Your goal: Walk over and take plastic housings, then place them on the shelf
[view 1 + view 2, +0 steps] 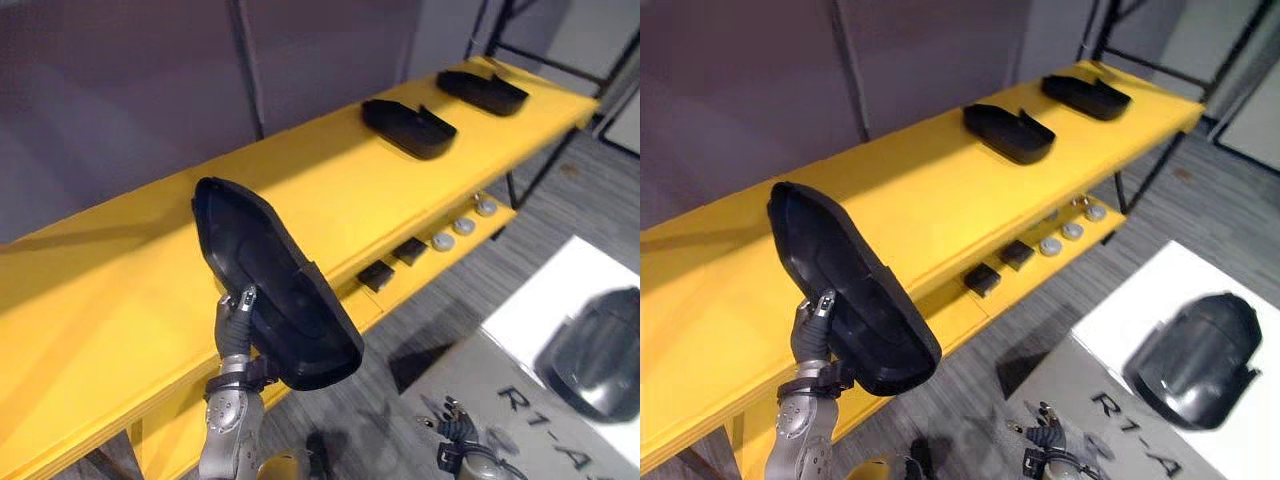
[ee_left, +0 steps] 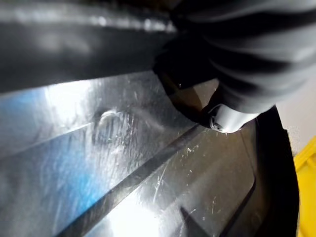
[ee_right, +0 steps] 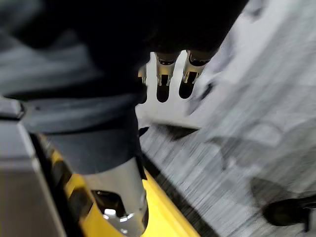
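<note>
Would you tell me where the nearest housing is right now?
Lower left in the eye views, the housing is gripped by the left hand over the near end of the yellow shelf.

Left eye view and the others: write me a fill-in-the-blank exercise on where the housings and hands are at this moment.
1. The left hand grips the held housing over the ____ shelf.
2. With the nearer housing and the farther housing, ____ housings lie flat on the shelf's top board.
3. The fourth housing rests on a ____ table to the robot's right.
4. The right hand, hanging low, holds ____.

Missing words: yellow; two; white; nothing.
</note>
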You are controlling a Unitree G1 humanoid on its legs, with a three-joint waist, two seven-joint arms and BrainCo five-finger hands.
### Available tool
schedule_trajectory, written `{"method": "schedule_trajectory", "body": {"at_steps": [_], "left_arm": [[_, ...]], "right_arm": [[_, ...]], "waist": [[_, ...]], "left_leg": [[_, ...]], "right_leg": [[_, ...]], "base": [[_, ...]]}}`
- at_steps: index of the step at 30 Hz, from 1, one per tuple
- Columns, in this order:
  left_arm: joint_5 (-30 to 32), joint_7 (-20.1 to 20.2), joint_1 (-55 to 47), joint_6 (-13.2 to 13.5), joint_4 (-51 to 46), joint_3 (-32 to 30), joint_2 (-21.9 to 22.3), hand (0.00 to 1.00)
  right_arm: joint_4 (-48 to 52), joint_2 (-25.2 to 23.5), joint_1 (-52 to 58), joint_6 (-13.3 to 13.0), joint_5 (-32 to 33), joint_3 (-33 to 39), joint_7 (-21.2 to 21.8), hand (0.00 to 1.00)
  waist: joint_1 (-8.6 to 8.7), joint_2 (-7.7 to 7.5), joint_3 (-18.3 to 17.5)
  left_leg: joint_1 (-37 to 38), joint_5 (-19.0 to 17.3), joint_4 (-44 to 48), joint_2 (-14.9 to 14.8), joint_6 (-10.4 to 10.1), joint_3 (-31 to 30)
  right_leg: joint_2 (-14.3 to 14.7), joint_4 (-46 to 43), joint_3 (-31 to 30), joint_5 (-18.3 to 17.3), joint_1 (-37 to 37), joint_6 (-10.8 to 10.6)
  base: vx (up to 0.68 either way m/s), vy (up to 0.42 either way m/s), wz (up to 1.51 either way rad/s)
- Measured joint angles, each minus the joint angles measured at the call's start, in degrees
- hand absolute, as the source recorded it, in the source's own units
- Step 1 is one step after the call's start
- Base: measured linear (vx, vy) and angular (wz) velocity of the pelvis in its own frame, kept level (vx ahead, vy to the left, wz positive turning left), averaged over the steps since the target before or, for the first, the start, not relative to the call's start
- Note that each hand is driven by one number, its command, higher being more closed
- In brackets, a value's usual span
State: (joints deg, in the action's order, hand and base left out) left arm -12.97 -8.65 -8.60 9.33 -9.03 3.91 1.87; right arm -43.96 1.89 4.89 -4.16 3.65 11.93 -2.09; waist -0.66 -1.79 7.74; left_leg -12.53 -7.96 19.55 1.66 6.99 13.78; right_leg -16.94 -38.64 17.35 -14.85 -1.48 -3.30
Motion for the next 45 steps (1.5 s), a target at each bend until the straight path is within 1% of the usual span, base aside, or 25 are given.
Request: {"method": "schedule_trajectory", "body": {"at_steps": [2,3,4,6,7,8,9,10,11,12,13,14,15,16,18,22,24,27,29,30,33,36,38,42,45], "left_arm": [[1.42,-0.24,1.33,-0.05,0.03,1.34,-0.18,1.0],[1.43,-0.4,1.84,-0.07,0.04,2.02,-0.24,1.0],[2.01,-0.73,3.01,-0.05,0.02,3.47,-0.19,1.0],[2.91,-0.95,4.98,-0.02,0.02,5.58,-0.01,1.0],[3.56,-0.96,5.77,-0.01,0.0,6.92,0.11,1.0],[3.73,-0.95,5.85,0.01,-0.11,7.41,0.22,1.0],[3.79,-0.97,5.74,0.12,-0.18,7.75,0.49,1.0],[3.77,-1.1,5.56,0.11,-0.14,7.77,0.64,1.0],[3.78,-1.1,5.55,0.1,-0.01,7.96,0.76,1.0],[3.71,-1.1,5.56,0.16,-0.04,8.47,0.86,1.0],[3.71,-1.1,5.58,0.15,0.04,8.67,0.86,1.0],[3.72,-1.09,5.61,0.09,0.18,8.98,0.85,1.0],[3.85,-1.0,5.75,0.0,0.36,9.81,0.84,1.0],[4.2,-0.99,5.97,0.0,0.88,11.13,0.84,1.0],[4.28,-1.02,7.09,-0.06,1.84,12.32,0.84,1.0],[4.24,-2.16,11.73,-0.16,6.26,13.21,0.5,1.0],[4.21,-3.73,15.74,-0.78,10.94,12.94,0.54,1.0],[4.88,-5.75,20.9,-2.03,16.31,12.07,0.83,1.0],[7.1,-7.31,24.71,-3.02,20.55,10.67,1.2,1.0],[8.44,-8.42,26.8,-3.74,22.98,9.73,1.22,1.0],[8.87,-10.36,30.71,-4.64,28.65,7.65,2.17,1.0],[8.59,-11.7,33.91,-5.73,33.75,6.49,4.06,1.0],[7.33,-12.43,35.3,-5.81,35.83,5.4,4.62,1.0],[2.21,-13.72,39.69,-5.94,40.4,2.47,5.42,1.0],[-1.42,-14.63,42.04,-5.97,42.76,-0.4,5.76,1.0]], "right_arm": [[0.86,-0.49,1.0,0.03,-0.08,-1.3,0.01,0.0],[1.42,-0.74,1.67,0.04,-0.17,-1.36,0.01,0.0],[2.64,-1.32,3.21,0.06,-0.71,-1.55,0.0,0.0],[3.42,-2.31,4.92,0.17,-1.03,-1.83,-0.01,0.0],[4.1,-3.12,6.18,0.52,-1.02,-1.9,-0.02,0.0],[4.53,-3.61,6.82,0.54,-1.02,-1.9,-0.02,0.0],[4.95,-4.72,7.71,0.57,-1.01,-1.95,0.0,0.0],[5.09,-4.89,8.2,0.65,-1.03,-3.13,0.07,0.0],[5.2,-4.92,8.51,0.65,-1.04,-3.26,0.09,0.0],[5.2,-4.89,8.59,0.7,-1.2,-3.04,0.07,0.0],[5.25,-4.95,8.3,0.7,-1.25,-3.17,0.12,0.0],[5.31,-4.95,8.34,0.7,-1.26,-3.09,0.19,0.0],[5.34,-4.84,8.45,0.7,-1.26,-2.95,0.22,0.0],[5.33,-4.58,8.75,0.72,-1.26,-2.88,0.27,0.0],[5.31,-4.17,9.18,0.74,-1.53,-2.9,0.31,0.0],[4.88,-4.03,9.14,0.75,-1.99,-3.08,0.41,0.0],[4.37,-3.96,9.27,0.75,-2.26,-3.04,0.42,0.0],[2.56,-3.93,9.12,0.77,-2.45,-3.03,0.42,0.0],[1.37,-3.93,9.23,0.79,-2.45,-3.05,0.46,0.0],[0.76,-3.92,9.2,0.79,-2.46,-3.05,0.51,0.0],[0.32,-3.65,9.12,0.74,-2.31,-3.07,0.66,0.0],[0.28,-2.51,9.04,0.72,-2.32,-3.15,1.0,0.0],[0.25,-1.88,9.03,0.72,-2.33,-3.16,1.01,0.0],[-0.99,-0.97,9.27,0.77,-2.45,-3.17,0.99,0.0],[-0.98,-0.71,9.86,0.8,-2.45,-3.17,0.94,0.0]], "waist": [[0.14,-0.46,0.15],[0.39,-0.5,0.15],[1.31,-0.67,0.11],[1.92,-1.03,0.09],[2.05,-1.39,-0.13],[1.94,-1.69,-0.35],[1.19,-2.71,-1.02],[0.74,-3.73,-1.99],[0.87,-4.01,-2.75],[0.86,-3.68,-3.71],[0.82,-3.35,-4.1],[0.9,-3.29,-4.46],[1.61,-3.32,-4.79],[1.86,-3.18,-6.06],[1.95,-3.02,-6.27],[2.45,-2.58,-7.45],[2.69,-2.5,-7.5],[3.38,-2.49,-7.49],[4.11,-2.47,-7.49],[4.85,-2.43,-7.46],[6.45,-2.13,-7.59],[6.95,-1.6,-7.76],[7.75,-1.42,-7.86],[9.02,-1.38,-7.97],[9.6,-1.38,-7.98]], "left_leg": [[2.84,0.11,-2.35,1.69,0.15,-2.97],[3.35,0.12,-2.42,2.23,0.18,-3.91],[4.38,0.07,-2.48,3.53,0.14,-6.36],[5.4,-0.29,-2.4,4.78,-0.44,-8.92],[5.96,-0.77,-2.43,5.1,-0.97,-9.67],[6.41,-1.05,-2.56,5.24,-0.8,-10.13],[7.35,-1.74,-2.67,5.38,-1.15,-10.57],[7.92,-2.47,-2.9,5.33,-2.34,-10.85],[8.07,-2.9,-3.12,5.19,-2.93,-11.2],[8.34,-3.85,-3.2,3.75,-3.99,-10.68],[9.01,-4.87,-3.01,1.93,-5.44,-9.13],[9.17,-5.11,-2.81,1.14,-5.97,-8.28],[9.89,-4.92,-2.77,0.13,-6.55,-6.25],[10.35,-4.74,-3.41,-0.23,-6.77,-5.77],[11.89,-4.28,-4.87,-0.24,-7.41,-5.73],[13.35,-3.39,-7.25,0.07,-6.99,-5.79],[14.38,-3.03,-8.23,0.23,-6.68,-5.97],[14.8,-2.39,-9.05,0.36,-6.9,-6.12],[15.17,-1.63,-10.01,0.54,-6.89,-6.21],[15.53,-1.07,-10.73,0.58,-7.03,-6.19],[16.1,0.02,-12.33,0.49,-6.97,-6.2],[17.13,1.17,-14.76,0.17,-6.75,-6.14],[17.81,1.78,-16.25,0.01,-6.7,-6.13],[17.89,3.12,-18.44,-0.08,-6.66,-5.56],[18.0,3.49,-19.2,-0.24,-6.71,-4.43]], "right_leg": [[4.51,2.33,-9.9,-1.75,6.44,-1.1],[5.52,3.53,-12.05,-2.0,7.47,-1.52],[7.42,5.86,-16.71,-2.16,8.96,-1.86],[9.34,8.93,-22.45,-2.02,11.26,-2.07],[9.42,11.57,-23.06,-1.93,11.78,-2.03],[9.25,13.03,-22.68,-1.45,11.78,-2.03],[8.9,15.84,-21.52,0.34,11.53,-1.82],[9.02,18.26,-21.31,3.13,10.79,-1.62],[9.15,19.4,-21.1,4.9,10.16,-1.84],[10.05,22.3,-20.41,7.87,8.67,-2.74],[11.33,25.01,-20.25,9.2,7.02,-1.83],[11.82,25.79,-20.2,9.39,6.46,-1.55],[12.32,26.73,-19.74,9.42,5.25,-1.45],[12.63,27.62,-19.53,9.41,4.83,-1.39],[12.75,28.64,-19.59,9.42,3.52,-1.35],[12.78,29.64,-19.58,9.42,2.7,-1.34],[12.73,30.2,-19.41,9.41,1.73,-1.33],[12.72,30.17,-19.34,9.41,1.63,-1.31],[12.69,30.16,-19.42,9.35,1.64,-1.23],[12.69,30.14,-19.47,9.3,1.65,-1.15],[12.98,30.0,-19.79,9.13,1.98,-0.85],[13.53,29.02,-20.02,9.09,2.87,-0.25],[13.77,28.4,-20.06,8.97,3.25,0.01],[14.15,27.14,-20.82,8.99,5.02,0.27],[14.51,26.98,-21.62,9.23,5.7,0.57]], "base": [[0.23,0.07,0.66],[0.23,0.007,1.03],[0.18,-0.029,0.93],[0.23,-0.085,1.16],[0.18,-0.095,1.05],[0.19,-0.129,0.71],[0.24,-0.182,0.28],[0.25,-0.2,0.17],[0.22,-0.201,0.03],[0.23,-0.196,-0.11],[0.22,-0.186,-0.22],[0.19,-0.155,-0.17],[0.16,-0.127,0.0],[0.17,-0.108,0.04],[0.18,-0.051,-0.03],[0.1,0.001,0.01],[0.06,0.014,0.06],[0.01,-0.003,0.03],[-0.03,-0.033,0.03],[-0.05,-0.056,-0.01],[-0.06,-0.061,-0.04],[-0.07,-0.065,-0.06],[-0.08,-0.058,-0.04],[-0.06,-0.035,-0.1],[-0.03,0.001,-0.17]]}}
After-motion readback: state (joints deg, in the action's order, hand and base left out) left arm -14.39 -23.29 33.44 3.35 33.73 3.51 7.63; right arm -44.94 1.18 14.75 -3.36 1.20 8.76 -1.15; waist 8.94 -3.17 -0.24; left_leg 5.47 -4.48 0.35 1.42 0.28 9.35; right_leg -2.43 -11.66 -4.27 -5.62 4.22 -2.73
